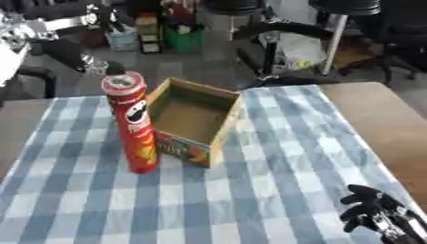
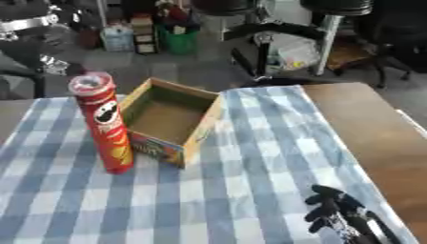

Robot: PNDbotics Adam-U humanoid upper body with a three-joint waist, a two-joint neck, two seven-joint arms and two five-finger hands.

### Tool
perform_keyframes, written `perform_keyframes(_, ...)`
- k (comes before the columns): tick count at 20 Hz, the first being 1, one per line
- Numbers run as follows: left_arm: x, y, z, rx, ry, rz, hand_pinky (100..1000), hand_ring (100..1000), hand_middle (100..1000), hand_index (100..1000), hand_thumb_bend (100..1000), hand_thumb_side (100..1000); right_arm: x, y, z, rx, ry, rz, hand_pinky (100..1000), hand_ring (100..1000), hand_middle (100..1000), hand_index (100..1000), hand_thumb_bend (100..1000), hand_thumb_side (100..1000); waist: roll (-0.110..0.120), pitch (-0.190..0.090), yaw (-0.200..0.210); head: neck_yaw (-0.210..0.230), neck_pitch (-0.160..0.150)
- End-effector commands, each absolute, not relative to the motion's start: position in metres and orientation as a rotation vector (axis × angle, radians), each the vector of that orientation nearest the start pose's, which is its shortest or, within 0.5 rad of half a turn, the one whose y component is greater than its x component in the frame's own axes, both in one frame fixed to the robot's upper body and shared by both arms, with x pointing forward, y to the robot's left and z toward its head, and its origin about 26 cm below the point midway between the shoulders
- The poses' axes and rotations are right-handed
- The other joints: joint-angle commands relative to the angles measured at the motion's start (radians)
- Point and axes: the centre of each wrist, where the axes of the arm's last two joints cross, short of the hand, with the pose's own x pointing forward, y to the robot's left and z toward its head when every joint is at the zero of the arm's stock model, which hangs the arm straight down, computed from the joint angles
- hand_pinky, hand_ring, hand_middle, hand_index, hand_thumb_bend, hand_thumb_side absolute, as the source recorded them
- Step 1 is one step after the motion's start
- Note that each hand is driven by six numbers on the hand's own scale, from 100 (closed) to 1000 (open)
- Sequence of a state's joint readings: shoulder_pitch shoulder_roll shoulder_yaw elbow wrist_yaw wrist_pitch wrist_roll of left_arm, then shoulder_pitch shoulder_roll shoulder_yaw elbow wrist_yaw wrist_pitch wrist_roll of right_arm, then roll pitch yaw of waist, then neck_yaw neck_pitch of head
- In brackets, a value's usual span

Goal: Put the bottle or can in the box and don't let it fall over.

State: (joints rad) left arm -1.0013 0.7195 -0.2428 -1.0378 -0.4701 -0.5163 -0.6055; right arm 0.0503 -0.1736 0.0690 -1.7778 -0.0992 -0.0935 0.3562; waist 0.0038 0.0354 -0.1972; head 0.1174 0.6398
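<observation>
At the lower right corner my right hand (image 1: pixel 380 214) rests on the cloth (image 1: pixel 250 190), fingers loosely curled and holding nothing; my left hand is in view at the upper left. The can (image 1: pixel 133 124) stands upright just left of the box (image 1: pixel 193 119), nearly touching its near corner. It is tall and narrow, so I judge a high or glancing grab would topple it. Clipping the box wall on the way in could tip it too.
</observation>
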Motion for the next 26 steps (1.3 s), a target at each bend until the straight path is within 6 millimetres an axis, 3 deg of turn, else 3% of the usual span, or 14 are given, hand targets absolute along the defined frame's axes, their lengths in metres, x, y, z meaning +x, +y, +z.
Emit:
perform_keyframes(1, 0.460, 0.336, 0.291, 0.571, -1.342, -2.328, 799, 846, 869, 945, 579, 704, 0.264, -0.262, 0.041, 0.272, -1.786, 0.464, 497, 586, 656, 830, 100, 609, -0.002, -0.010, -0.004, 0.002, -0.003)
perform_keyframes(10, 0.467, 0.332, 0.264, 0.539, -1.176, -2.447, 753, 804, 837, 934, 605, 719, 0.265, -0.262, 0.042, 0.271, -1.791, 0.463, 497, 586, 656, 830, 100, 613, -0.001, -0.005, -0.008, 0.001, -0.006)
perform_keyframes(16, 0.466, 0.330, 0.253, 0.528, -1.088, -2.490, 540, 651, 759, 887, 481, 626, 0.265, -0.262, 0.042, 0.269, -1.790, 0.463, 496, 586, 656, 830, 100, 615, -0.001, -0.005, -0.006, -0.002, -0.006)
perform_keyframes(17, 0.466, 0.331, 0.252, 0.528, -1.082, -2.492, 458, 589, 709, 857, 386, 549, 0.265, -0.262, 0.042, 0.268, -1.789, 0.463, 496, 586, 656, 830, 100, 617, -0.001, -0.005, -0.005, -0.003, -0.006)
perform_keyframes(18, 0.466, 0.331, 0.252, 0.529, -1.078, -2.493, 443, 577, 698, 851, 362, 527, 0.264, -0.262, 0.042, 0.268, -1.789, 0.463, 496, 586, 656, 830, 100, 617, -0.001, -0.005, -0.005, -0.003, -0.006)
perform_keyframes(19, 0.465, 0.332, 0.253, 0.532, -1.075, -2.493, 387, 533, 658, 835, 259, 422, 0.264, -0.263, 0.042, 0.267, -1.789, 0.463, 496, 586, 656, 830, 100, 618, -0.001, -0.006, -0.004, -0.004, -0.006)
perform_keyframes(20, 0.465, 0.333, 0.254, 0.534, -1.074, -2.494, 381, 529, 653, 832, 248, 409, 0.264, -0.263, 0.042, 0.266, -1.789, 0.462, 496, 586, 656, 830, 100, 618, -0.001, -0.006, -0.004, -0.005, -0.007)
perform_keyframes(22, 0.464, 0.334, 0.254, 0.531, -1.080, -2.494, 317, 488, 607, 800, 110, 237, 0.264, -0.263, 0.042, 0.264, -1.788, 0.461, 496, 586, 656, 831, 100, 620, 0.000, -0.006, -0.003, -0.007, -0.007)
perform_keyframes(23, 0.463, 0.334, 0.255, 0.529, -1.085, -2.492, 278, 463, 582, 783, 100, 145, 0.264, -0.263, 0.042, 0.264, -1.788, 0.461, 496, 586, 656, 831, 100, 620, 0.000, -0.006, -0.002, -0.008, -0.006)
perform_keyframes(26, 0.462, 0.336, 0.260, 0.529, -1.115, -2.485, 224, 427, 539, 755, 100, 125, 0.264, -0.263, 0.042, 0.262, -1.788, 0.461, 496, 586, 656, 831, 100, 621, 0.001, -0.006, -0.003, -0.010, -0.006)
